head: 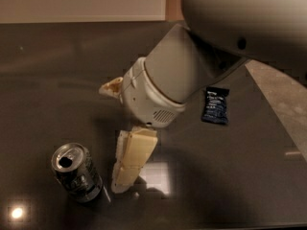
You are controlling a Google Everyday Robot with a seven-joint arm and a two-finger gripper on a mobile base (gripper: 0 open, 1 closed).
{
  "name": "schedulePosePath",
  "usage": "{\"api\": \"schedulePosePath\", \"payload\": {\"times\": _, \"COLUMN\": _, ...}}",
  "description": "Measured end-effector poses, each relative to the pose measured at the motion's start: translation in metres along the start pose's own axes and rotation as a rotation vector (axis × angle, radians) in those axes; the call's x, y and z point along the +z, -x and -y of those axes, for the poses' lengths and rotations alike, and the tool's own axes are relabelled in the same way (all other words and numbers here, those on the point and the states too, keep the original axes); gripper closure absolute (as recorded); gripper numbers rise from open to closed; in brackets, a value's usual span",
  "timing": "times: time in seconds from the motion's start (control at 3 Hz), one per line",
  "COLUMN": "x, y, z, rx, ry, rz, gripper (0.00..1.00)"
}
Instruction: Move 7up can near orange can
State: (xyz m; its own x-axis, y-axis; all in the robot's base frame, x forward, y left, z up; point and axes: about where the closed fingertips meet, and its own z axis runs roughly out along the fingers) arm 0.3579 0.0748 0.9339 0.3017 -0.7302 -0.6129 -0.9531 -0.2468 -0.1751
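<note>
End effector (111, 138) sits mid-frame over the desk (43, 80), spread wide and gripping nothing. Two cream fingers: one (130, 158) points down toward 6 o'clock, its tip low over the desk; the other (112, 86) juts out toward 10 o'clock. The grey arm (192, 66) runs up toward 1 o'clock and fills the top right.

One 7up can (76, 172) stands upright at 8 o'clock from the end effector, just beside the lower fingertip, outside the open jaws; whether they touch, cannot tell. One dark blue packet (215, 105) lies flat at 3 o'clock, well apart.
</note>
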Motion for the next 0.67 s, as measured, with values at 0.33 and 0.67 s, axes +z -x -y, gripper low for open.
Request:
{"api": "schedulePosePath", "payload": {"times": 0.33, "x": 0.042, "y": 0.025, "z": -0.024, "rx": -0.077, "ry": 0.092, "rz": -0.018, "gripper": 0.00}}
{"api": "schedulePosePath", "payload": {"times": 0.67, "x": 0.070, "y": 0.040, "z": -0.039, "rx": -0.120, "ry": 0.151, "rz": -0.023, "gripper": 0.00}}
